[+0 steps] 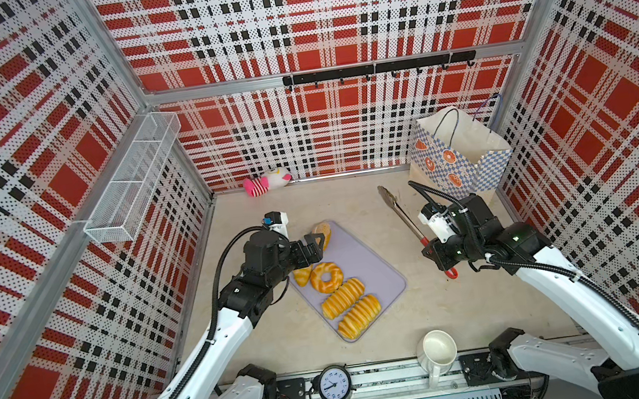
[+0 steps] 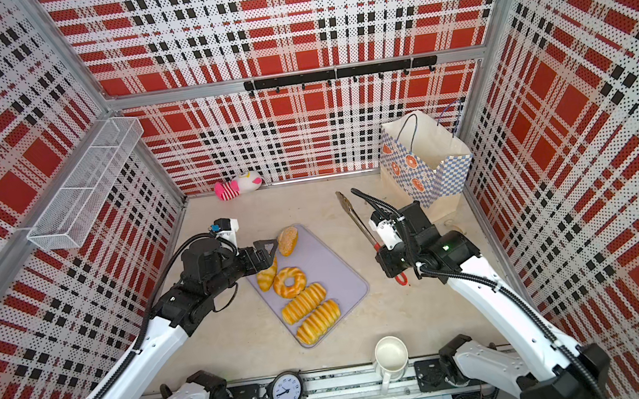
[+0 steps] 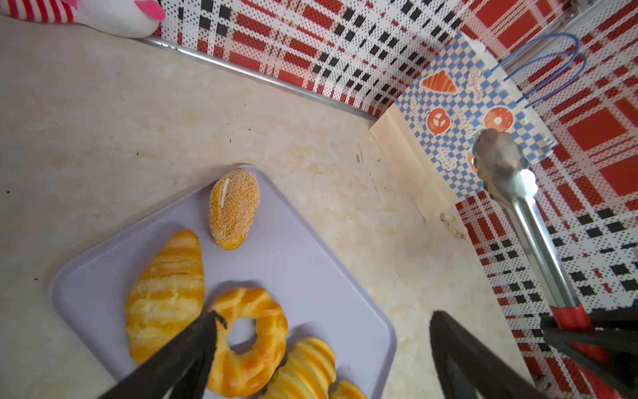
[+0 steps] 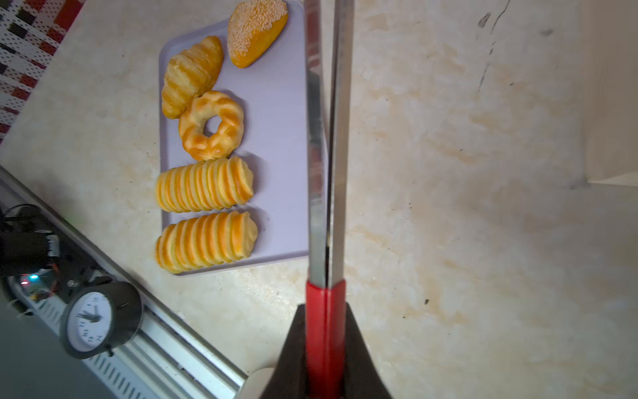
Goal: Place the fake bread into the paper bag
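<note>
1. As far as both top views show, five pieces of fake bread [image 1: 343, 298] sit on the lilac tray [image 1: 371, 256] mid-table: seeded bun [image 1: 322, 233], croissant [image 1: 303, 274], ring doughnut [image 1: 335, 271] and two ridged loaves [image 1: 359, 316]. None is in transit.
2. Same views: the paper bag [image 1: 450, 158] stands upright and open in the far right corner, well apart from the tray. I can't see its bottom, so I can't tell what's inside.
3. Same views: the left gripper [image 1: 316, 249] hangs over the tray's left edge, between seeded bun and croissant, jaws wide, holding nothing. The right gripper [image 1: 433, 250] sits between tray and paper bag, clamped on the red handle of the tongs [image 1: 401, 210]. The tips point toward the back wall and carry nothing.
4. Left wrist: my two fingers [image 3: 193, 345] are spread wide, with ring doughnut and croissant right below and the seeded bun beyond. The tongs [image 3: 500, 159] show closed, empty tips in front of the bag.
5. Right wrist: jaws are tight on the red grip and the tong blades are pressed together. All five pieces are on the tray off to the side, none touched.
6. My read: at least five transfers are left. The next move looks like a pick off the tray, and the tongs would have to spread before they can take anything.
</note>
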You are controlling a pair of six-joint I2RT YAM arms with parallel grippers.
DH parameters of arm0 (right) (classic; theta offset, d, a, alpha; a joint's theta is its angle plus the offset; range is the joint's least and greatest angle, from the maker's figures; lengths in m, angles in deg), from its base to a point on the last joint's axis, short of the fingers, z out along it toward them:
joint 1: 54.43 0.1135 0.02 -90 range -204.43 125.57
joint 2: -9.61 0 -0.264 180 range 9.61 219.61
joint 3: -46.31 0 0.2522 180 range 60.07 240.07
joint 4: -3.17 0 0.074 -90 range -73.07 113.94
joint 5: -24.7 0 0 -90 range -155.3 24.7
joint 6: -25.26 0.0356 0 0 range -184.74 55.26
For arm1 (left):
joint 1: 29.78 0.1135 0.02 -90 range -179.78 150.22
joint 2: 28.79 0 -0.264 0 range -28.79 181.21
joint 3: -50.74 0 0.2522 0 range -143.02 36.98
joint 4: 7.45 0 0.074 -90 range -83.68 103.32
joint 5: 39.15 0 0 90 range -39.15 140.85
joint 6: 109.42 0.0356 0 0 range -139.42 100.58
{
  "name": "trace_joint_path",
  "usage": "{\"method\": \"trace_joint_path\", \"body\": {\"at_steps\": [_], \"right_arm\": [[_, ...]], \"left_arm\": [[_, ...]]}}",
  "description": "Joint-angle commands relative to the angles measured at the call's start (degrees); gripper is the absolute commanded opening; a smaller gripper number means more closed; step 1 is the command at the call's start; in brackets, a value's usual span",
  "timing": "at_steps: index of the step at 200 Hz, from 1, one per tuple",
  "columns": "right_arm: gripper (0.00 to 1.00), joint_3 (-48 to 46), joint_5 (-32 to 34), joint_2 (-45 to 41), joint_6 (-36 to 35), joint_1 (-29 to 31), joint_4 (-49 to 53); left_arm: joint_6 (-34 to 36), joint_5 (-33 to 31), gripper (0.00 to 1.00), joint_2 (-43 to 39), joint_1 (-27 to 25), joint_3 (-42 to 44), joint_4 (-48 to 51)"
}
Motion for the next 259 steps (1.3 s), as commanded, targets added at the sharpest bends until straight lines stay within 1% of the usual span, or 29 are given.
{"method": "trace_joint_path", "body": {"at_steps": [1,28,45,95,114,124,126,129,149,159,164,187,208,259], "right_arm": [[0.06,0.12,-9.20,2.64,6.95,0.34,-4.73],[0.07,-1.95,-14.67,3.49,12.56,0.37,-9.81],[0.10,-2.27,-17.44,5.39,14.99,0.37,-11.40],[0.15,-3.06,-21.08,11.46,19.65,0.67,-15.86],[0.17,-2.80,-20.79,13.65,20.68,1.99,-17.01],[0.20,-2.56,-20.49,14.63,21.21,3.18,-17.70],[0.20,-2.54,-20.40,14.86,21.28,3.40,-17.81],[0.21,-2.47,-20.32,15.13,21.44,3.77,-18.06],[0.23,-2.36,-19.85,17.07,22.47,5.77,-19.77],[0.24,-2.27,-19.90,18.12,22.47,6.36,-20.71],[0.24,-2.27,-19.73,18.57,24.36,6.62,-21.08],[0.24,-1.69,-19.59,20.36,25.76,7.66,-22.89],[0.26,-1.48,-18.80,20.77,27.76,8.61,-24.97],[0.28,-3.53,-18.05,21.30,34.37,9.20,-31.09]], "left_arm": [[2.87,3.48,0.98,-0.03,1.80,1.24,-0.15],[3.61,6.28,0.98,-0.17,4.11,1.96,-0.39],[3.73,7.04,0.98,-0.95,5.32,3.26,-0.50],[3.44,8.67,0.98,-2.82,7.94,7.73,-1.25],[3.50,8.81,0.98,-2.31,8.70,8.11,-1.40],[3.72,9.55,0.98,-1.95,8.73,8.07,-1.35],[3.73,9.65,0.98,-1.89,10.17,8.07,-1.35],[3.77,9.82,0.98,-1.85,10.78,8.14,-1.35],[4.07,10.97,0.98,-1.50,12.06,8.74,-1.01],[4.14,11.12,0.98,-1.53,12.08,9.01,-0.82],[4.16,11.34,0.98,-1.51,12.08,9.08,-0.82],[4.25,11.57,0.98,-2.03,11.99,9.25,-0.82],[4.25,11.37,0.98,-2.28,11.99,9.38,-0.82],[4.08,10.18,0.98,-1.55,11.36,9.47,-0.39]]}}
